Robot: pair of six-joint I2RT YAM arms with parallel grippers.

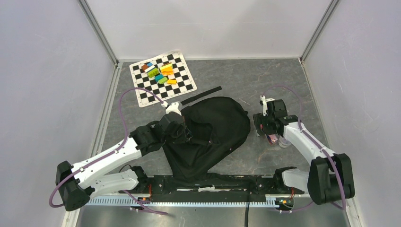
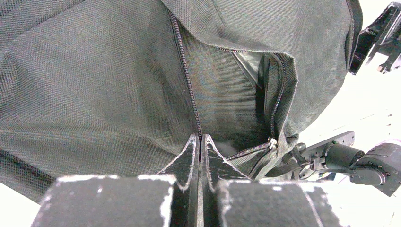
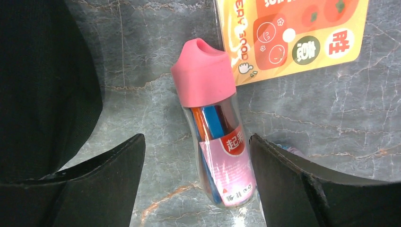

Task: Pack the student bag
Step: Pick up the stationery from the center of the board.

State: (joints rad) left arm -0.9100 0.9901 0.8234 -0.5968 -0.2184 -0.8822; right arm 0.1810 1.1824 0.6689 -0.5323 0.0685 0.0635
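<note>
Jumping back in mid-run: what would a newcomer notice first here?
The big black backpack slumped mid-table, with the left gripper pinched shut on its zip seam. To its right, the right gripper hangs open over a pink-capped tube of coloured pens. A checkerboard bearing bright blocks lies at the far left.

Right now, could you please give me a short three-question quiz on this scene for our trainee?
1. True or false: the right gripper is open, straddling the pink-capped tube of pens.
2. What does the left gripper pinch? A) a buckle B) the black backpack at its zipper C) an orange card
3. Fill in: the colored blocks lie on the ____ mat.
Key: 1 true; 2 B; 3 checkered.
</note>
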